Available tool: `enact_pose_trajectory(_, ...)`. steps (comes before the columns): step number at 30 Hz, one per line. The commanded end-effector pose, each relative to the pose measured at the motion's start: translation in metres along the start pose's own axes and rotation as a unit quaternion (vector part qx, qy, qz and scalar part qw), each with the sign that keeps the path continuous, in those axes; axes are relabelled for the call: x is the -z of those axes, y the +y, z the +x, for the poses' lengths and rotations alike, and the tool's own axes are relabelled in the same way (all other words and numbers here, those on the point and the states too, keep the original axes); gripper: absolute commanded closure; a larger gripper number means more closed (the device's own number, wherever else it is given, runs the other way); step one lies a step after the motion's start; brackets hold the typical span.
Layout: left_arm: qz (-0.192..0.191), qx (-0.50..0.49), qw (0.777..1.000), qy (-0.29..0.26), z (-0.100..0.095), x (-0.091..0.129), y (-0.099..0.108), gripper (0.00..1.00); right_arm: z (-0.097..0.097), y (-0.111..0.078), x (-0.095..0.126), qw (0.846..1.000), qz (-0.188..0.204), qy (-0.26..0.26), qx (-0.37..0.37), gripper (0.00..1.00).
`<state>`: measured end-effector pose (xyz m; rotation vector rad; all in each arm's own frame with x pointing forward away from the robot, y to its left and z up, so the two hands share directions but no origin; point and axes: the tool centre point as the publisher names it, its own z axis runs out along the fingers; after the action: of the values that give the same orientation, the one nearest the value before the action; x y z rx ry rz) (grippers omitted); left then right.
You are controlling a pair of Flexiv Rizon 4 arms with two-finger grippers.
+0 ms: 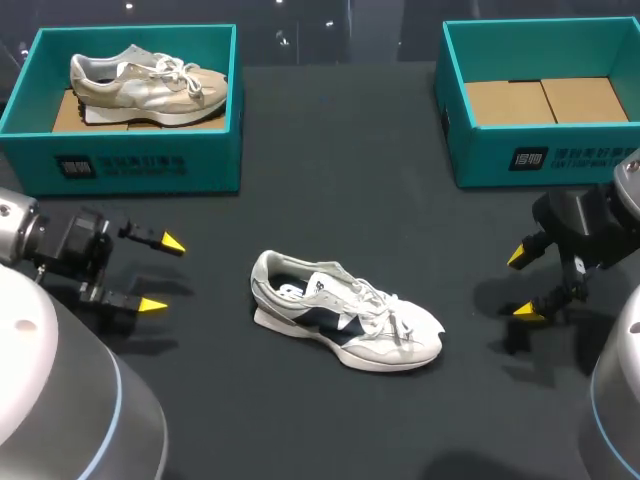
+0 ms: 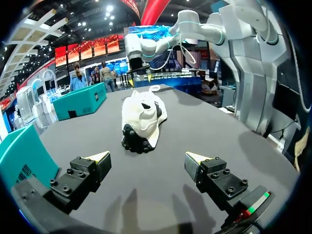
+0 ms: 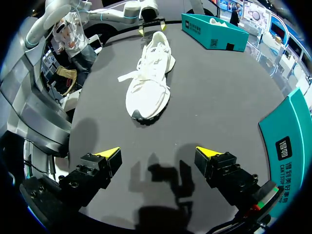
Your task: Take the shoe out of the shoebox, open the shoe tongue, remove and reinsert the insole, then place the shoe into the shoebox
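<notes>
Head view: the white shoe (image 1: 345,322) lies on its sole near the middle of the black table (image 1: 330,190), outside both boxes, toe toward the right arm's side. The left shoebox (image 1: 120,150) at the far left holds a beige shoe (image 1: 150,85). The right shoebox (image 1: 540,150) at the far right shows a cardboard floor. The left gripper (image 1: 164,274) and right gripper (image 1: 522,285) sit low on either side of the white shoe, well apart from it, fingers spread wide, holding nothing.

Left wrist view: the left gripper (image 2: 148,158) is wide open with nothing between its fingers. The white shoe (image 2: 143,119) lies ahead, heel nearest.

Right wrist view: the right gripper (image 3: 158,153) is wide open and grips nothing. The white shoe (image 3: 148,80) lies ahead, toe nearest. The left shoebox (image 3: 212,31) stands beyond it.
</notes>
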<state>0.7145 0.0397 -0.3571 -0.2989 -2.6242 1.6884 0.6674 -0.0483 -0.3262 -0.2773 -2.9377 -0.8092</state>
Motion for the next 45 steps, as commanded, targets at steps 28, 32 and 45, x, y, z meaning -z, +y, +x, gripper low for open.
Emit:
enact_pose_trajectory(28, -0.009, 0.022, 0.998, 0.054, -0.022, -0.047, 0.011, 0.00, 0.001, 0.000, 0.000, 1.000, 0.001, -0.001, 0.000, 0.00)
enact_pose_trajectory(32, -0.007, 0.019, 0.998, 0.060, -0.025, -0.053, 0.010, 0.00, 0.001, 0.000, 0.000, 1.000, 0.001, -0.001, 0.000, 0.00)
enact_pose_trajectory(45, -0.003, 0.007, 0.997, 0.077, -0.032, -0.069, 0.010, 0.00, 0.001, 0.000, 0.000, 1.000, 0.001, -0.001, 0.000, 0.00)
